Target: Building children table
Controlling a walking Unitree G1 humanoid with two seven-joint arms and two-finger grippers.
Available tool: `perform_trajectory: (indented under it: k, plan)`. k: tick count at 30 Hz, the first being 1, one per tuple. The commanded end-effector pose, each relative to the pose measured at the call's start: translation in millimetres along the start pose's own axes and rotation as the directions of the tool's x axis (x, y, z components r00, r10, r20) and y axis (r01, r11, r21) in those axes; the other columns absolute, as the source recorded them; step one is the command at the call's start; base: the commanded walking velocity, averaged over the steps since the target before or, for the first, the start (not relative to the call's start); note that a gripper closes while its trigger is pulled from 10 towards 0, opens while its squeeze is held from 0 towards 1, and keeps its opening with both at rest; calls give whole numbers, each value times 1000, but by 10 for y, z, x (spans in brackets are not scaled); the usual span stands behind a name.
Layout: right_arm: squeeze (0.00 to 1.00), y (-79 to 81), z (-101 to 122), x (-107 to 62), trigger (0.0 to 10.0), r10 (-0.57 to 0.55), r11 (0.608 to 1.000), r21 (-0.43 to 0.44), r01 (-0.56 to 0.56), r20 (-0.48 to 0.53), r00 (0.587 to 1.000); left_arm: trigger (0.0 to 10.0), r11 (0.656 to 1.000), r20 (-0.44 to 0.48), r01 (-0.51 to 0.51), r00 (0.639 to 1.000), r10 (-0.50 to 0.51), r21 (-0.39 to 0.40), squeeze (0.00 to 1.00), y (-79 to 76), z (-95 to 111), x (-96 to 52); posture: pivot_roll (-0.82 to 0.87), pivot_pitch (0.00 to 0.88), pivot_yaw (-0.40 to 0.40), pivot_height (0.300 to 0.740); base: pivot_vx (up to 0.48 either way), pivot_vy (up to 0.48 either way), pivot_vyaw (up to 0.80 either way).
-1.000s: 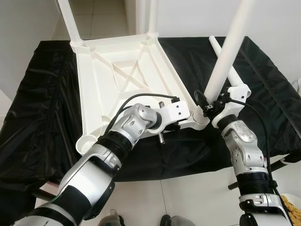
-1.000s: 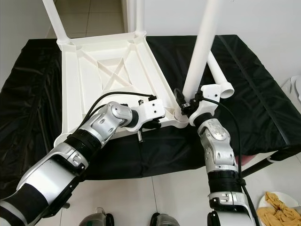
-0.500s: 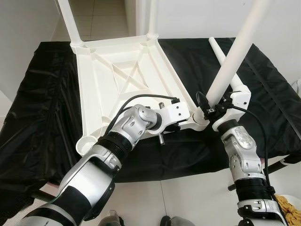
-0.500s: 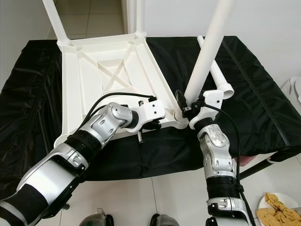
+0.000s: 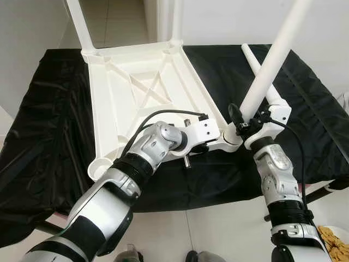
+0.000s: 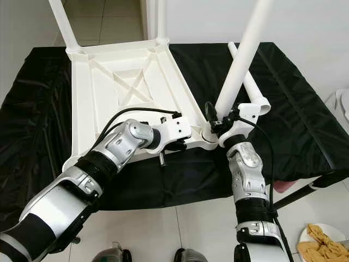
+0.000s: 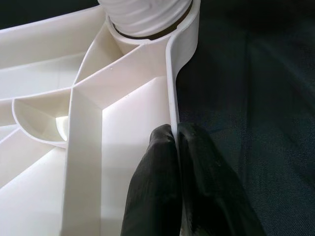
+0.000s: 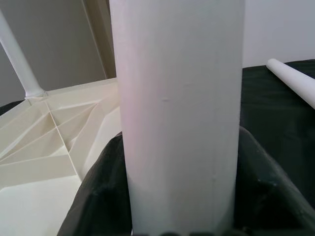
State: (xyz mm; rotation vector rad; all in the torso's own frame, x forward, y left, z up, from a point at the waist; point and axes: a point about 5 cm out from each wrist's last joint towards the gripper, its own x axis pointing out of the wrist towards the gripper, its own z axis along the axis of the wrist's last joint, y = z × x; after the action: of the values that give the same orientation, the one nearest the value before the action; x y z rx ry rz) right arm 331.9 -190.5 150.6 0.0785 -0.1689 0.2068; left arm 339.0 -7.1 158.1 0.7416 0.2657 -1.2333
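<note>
- I see the white table top lying upside down on the black-covered bench.
- My left gripper has its fingers clenched on the top's thin edge wall, beside the corner socket.
- My right gripper is grasping a tilted white leg just above that socket.
- A spare leg lies on the cloth behind.

The thin white side wall of the ribbed table top is pinched between the two black fingers of the left hand, with a threaded white leg end seated in the corner socket above black cloth.
</note>
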Motion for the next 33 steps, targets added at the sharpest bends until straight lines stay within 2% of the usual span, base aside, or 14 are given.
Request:
perform_trajectory:
  k: [1, 16, 25, 33]
  plan:
    - [0, -154, -803, -442, 10000, -104, 992, 27, 125, -391, 914, 10000, 994, -3, -101, 995, 101, 43, 0, 145, 45, -115, 18, 90, 27, 740, 0, 0, 0]
    - [0, -17, -794, -372, 10000, -49, 998, 23, 61, -344, 938, 10000, 993, -1, -105, 994, 106, 43, 0, 154, 49, -129, 25, 91, 19, 740, 0, 0, 0]
    - [0, -20, -841, -553, 10000, -55, 998, 17, 64, -306, 950, 10000, 993, 0, -113, 994, 113, 43, 0, 169, 51, -153, 30, 93, 16, 740, 0, 0, 0]
    - [0, 13, -918, -646, 10000, -48, 999, 7, 53, -321, 946, 10000, 992, 2, -114, 993, 114, 49, 0, 179, 61, -165, 28, 89, 23, 740, 0, 0, 0]
